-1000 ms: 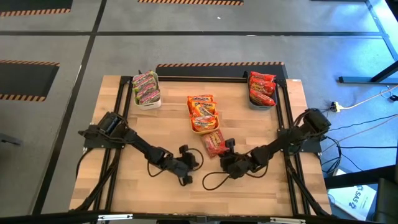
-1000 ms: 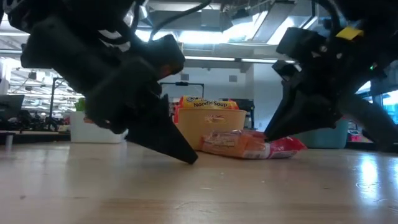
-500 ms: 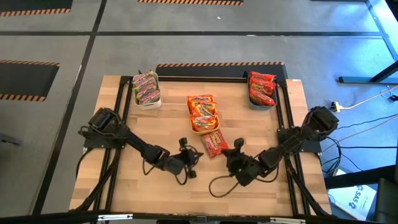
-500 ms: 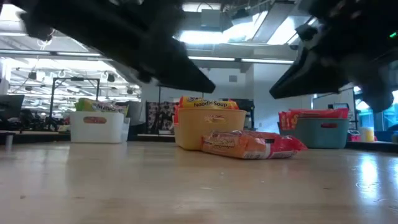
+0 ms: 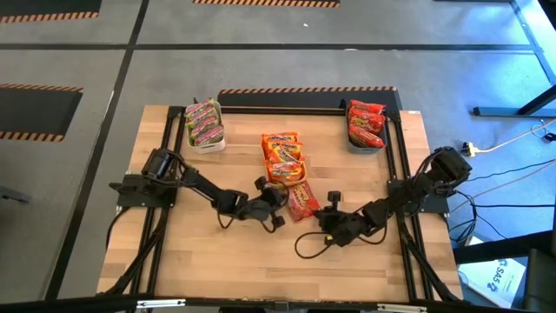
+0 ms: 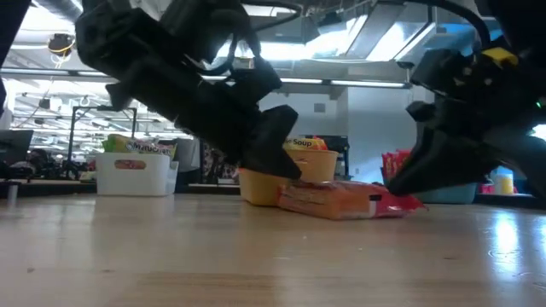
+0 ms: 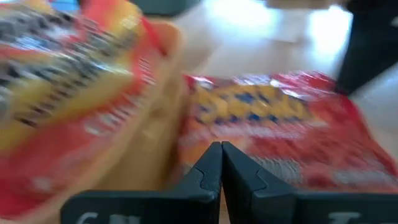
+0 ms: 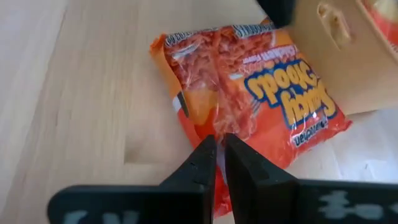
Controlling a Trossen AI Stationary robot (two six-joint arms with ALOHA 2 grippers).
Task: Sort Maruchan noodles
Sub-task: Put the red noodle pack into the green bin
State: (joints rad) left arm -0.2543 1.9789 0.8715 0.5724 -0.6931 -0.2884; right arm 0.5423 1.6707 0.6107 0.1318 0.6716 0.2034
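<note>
While both arms reach in low over the wooden counter (image 5: 208, 261), we see one loose red noodle packet (image 5: 300, 199) lying flat on the boards, just in front of the yellow bin (image 5: 283, 176) at the middle. That bin holds the orange-yellow packets (image 5: 282, 149), stacked above its rim. Toward the far left corner, the white bin (image 5: 207, 142) carries the green-pink packets (image 5: 203, 121); toward the far right corner, the blue bin (image 5: 363, 144) carries more red packets (image 5: 366, 120).

Our left pincer (image 5: 271, 207) sits at the near left edge of the loose packet, beside the yellow bin, and its fingers are pressed together with nothing between them. From its wrist view the closed fingertips (image 7: 221, 160) point at the seam where the packet (image 7: 280, 127) meets the bin wall (image 7: 149, 149).

Our right pincer (image 5: 331, 211) rests just off the packet's right side, its fingers also pressed nearly together and gripping nothing. In its wrist view the tips (image 8: 219, 152) lie over the near edge of the packet (image 8: 249, 93), whose printed face is up.

From counter height the packet (image 6: 341, 199) lies flat against the yellow bin (image 6: 294, 175), with a dark arm hanging on either side.
</note>
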